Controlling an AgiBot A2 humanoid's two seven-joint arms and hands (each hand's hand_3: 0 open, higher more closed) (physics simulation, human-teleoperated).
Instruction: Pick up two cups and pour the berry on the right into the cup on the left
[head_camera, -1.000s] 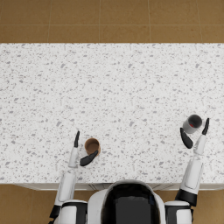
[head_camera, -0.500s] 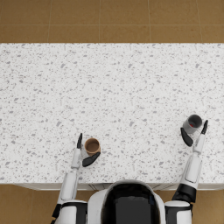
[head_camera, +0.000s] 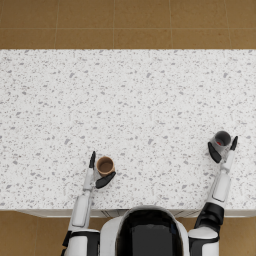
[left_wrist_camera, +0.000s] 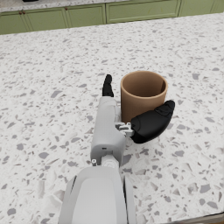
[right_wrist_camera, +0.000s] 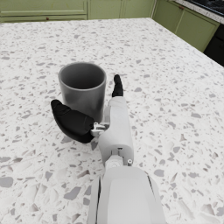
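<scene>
counter: white speckled terrazzo (head_camera: 130, 100) | floor: brown tiles (head_camera: 130, 22) | cabinets: green (left_wrist_camera: 87, 15)

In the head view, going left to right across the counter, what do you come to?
left hand → brown cup → gray cup, with the right hand around it.

Hidden by the hands and cup walls
The grey cup (right_wrist_camera: 83, 89) wall is hiding its berry; the left hand (left_wrist_camera: 131, 120) is covering the brown cup (left_wrist_camera: 142, 94) base.
</scene>
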